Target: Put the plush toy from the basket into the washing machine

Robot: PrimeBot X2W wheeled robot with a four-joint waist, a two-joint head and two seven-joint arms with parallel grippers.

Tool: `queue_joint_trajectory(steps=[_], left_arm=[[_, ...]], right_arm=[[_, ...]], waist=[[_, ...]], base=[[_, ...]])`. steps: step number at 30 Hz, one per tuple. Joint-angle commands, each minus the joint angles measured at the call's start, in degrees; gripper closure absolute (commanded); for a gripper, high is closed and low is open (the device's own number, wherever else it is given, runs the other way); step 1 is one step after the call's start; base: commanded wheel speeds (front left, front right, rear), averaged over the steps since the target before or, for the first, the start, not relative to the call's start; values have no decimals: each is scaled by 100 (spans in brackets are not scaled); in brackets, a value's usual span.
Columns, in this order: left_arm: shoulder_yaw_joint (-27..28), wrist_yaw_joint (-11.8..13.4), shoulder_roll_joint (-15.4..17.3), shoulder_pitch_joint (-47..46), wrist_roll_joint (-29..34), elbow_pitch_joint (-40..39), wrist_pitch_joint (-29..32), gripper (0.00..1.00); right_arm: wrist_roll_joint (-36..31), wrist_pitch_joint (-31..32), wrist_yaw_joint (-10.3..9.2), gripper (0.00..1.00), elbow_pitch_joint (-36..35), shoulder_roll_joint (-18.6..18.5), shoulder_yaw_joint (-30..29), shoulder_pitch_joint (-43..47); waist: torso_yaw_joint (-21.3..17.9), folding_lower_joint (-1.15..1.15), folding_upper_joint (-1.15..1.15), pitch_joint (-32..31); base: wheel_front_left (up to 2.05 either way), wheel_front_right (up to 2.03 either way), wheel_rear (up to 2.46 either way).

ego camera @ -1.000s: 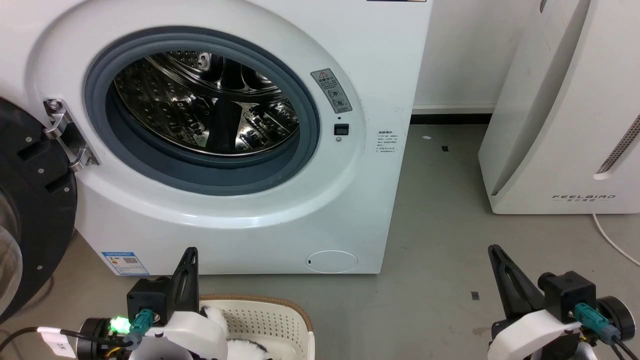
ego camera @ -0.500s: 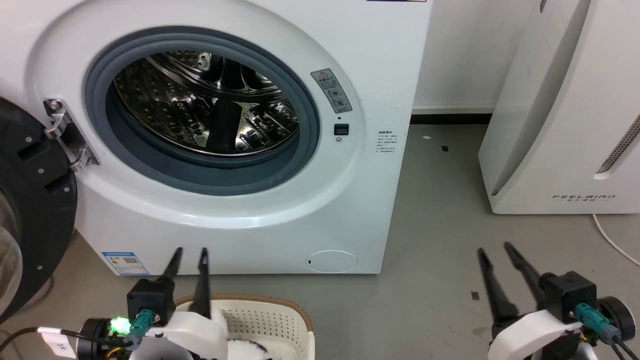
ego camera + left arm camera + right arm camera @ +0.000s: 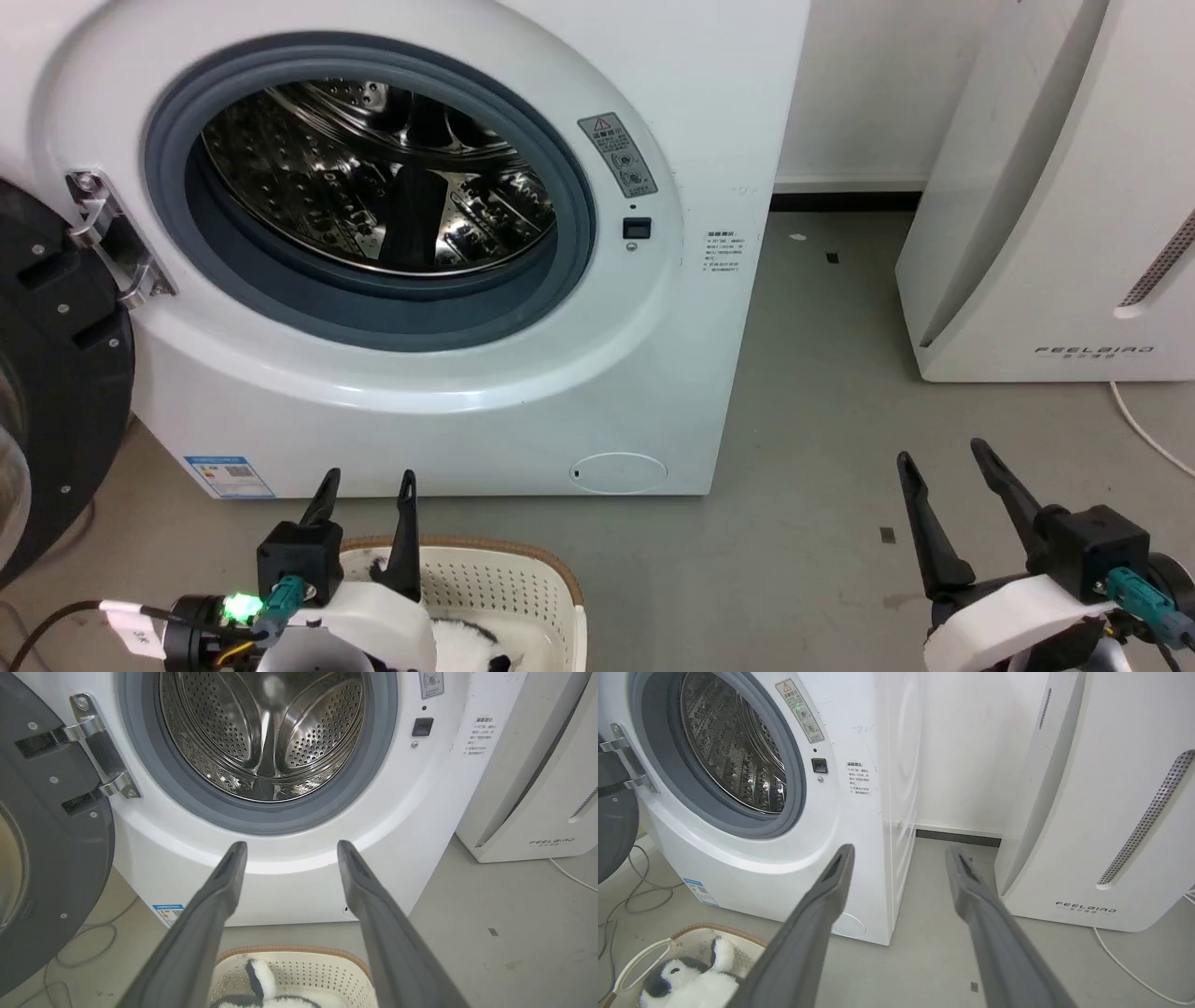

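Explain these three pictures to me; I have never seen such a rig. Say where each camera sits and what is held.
This is a wheeled robot with two arms. One picture comes from a camera on its head, looking down; the other two come from wrist cameras, each looking along that arm's two dark fingers. Before it stands a white washing machine, its black door swung open on the left, the steel drum showing. On the grey floor a cream basket holds a black-and-white plush toy. The white FEELBIRD appliance stands to the right. The left jaws and the right jaws both stand open and hold nothing.
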Motion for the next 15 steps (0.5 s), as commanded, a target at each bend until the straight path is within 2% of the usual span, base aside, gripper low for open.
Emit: queue_joint_trajectory(steps=[1,15], left_arm=[[-23,26,16,-172,-38,148,-62,0],[-52,-52,55,-839,-181,1265,-223,0]], right_arm=[[112,-62,0,0,-62,0,-31,-46],[373,-228,1,0,-228,0,-153,-324]], waist=[[-8,0,0,77],[-66,0,0,820]], base=[[0,0,0],[0,0,0]])
